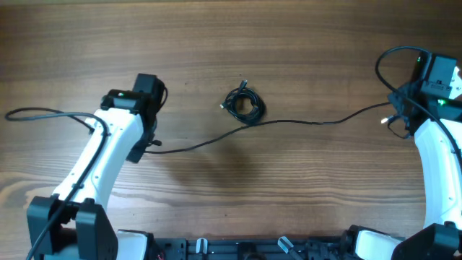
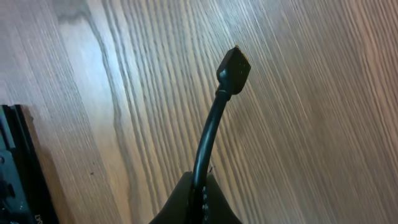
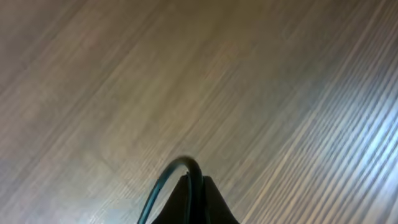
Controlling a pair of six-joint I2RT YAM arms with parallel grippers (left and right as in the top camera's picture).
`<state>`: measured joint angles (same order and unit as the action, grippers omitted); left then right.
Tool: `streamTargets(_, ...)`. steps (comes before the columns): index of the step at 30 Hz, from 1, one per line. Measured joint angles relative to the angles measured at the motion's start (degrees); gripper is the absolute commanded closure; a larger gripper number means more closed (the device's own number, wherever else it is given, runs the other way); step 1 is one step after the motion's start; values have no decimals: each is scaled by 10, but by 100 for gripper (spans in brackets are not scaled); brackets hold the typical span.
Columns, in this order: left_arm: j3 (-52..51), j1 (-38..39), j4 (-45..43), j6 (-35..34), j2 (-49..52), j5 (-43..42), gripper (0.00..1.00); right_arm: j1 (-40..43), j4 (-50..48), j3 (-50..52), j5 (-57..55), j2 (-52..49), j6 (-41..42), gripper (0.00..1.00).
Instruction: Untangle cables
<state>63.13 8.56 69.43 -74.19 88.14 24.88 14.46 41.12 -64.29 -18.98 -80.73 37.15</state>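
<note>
A: Pincers, status?
B: Both clenched. The left gripper [image 2: 200, 190] pinches a thin black cord just behind its plug [image 2: 234, 67]. The plug sticks out past the tips, angled over the wood. The right gripper [image 3: 194, 190] is clamped on a bent bit of cord, w/ a small loop [image 3: 180, 165] arcing over its tips.
A: Same cord at both ends?
B: Looks so from overhead. The long cable [image 1: 310, 121] runs btwn the two arms, nearly straight w/ slight sag. My read: the arms are spread wide to draw it out straight & lay it flat.
A: The rest of them?
B: The bundle [image 1: 244, 105] sits mid-table, a tight little coil of thin black cords w/ one end poking up-left. The long cable passes right at its lower edge. Can't tell if it only touches or is threaded thru.
A: So not done.
B: No. One cord is still in hand, the coil is already neatly wound. Risk: if snagged, more pull drags the whole coil.
A: Surface, room?
B: The table [image 1: 231, 36] is brown wood, strong grain, matte. Thick arm wires [image 1: 43, 113] trail off L & R, not ours. A black rig frame [image 1: 245, 249] sits at the near edge. Room beyond not in view.
</note>
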Motion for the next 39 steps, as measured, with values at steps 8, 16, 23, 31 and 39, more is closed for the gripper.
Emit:
streamTargets(8, 0, -21, -3, 0, 0, 8, 96, 0, -3, 0, -2, 0, -9, 96)
streamTargets(16, 0, -46, -3, 0, 0, 15, 96, 0, 0, 0, -10, 0, -10, 96)
streamTargets(23, 0, -47, -3, 0, 0, 21, 96, 0, 7, 0, -10, 0, -10, 96)
streamTargets(31, 0, -62, -2, 0, 0, 3, 92, 0, 46, 0, -8, 0, -11, 83)
streamTargets(39, 0, -67, 2, 2, 0, 4, 90, 4, 62, 0, 10, 0, -12, 48)
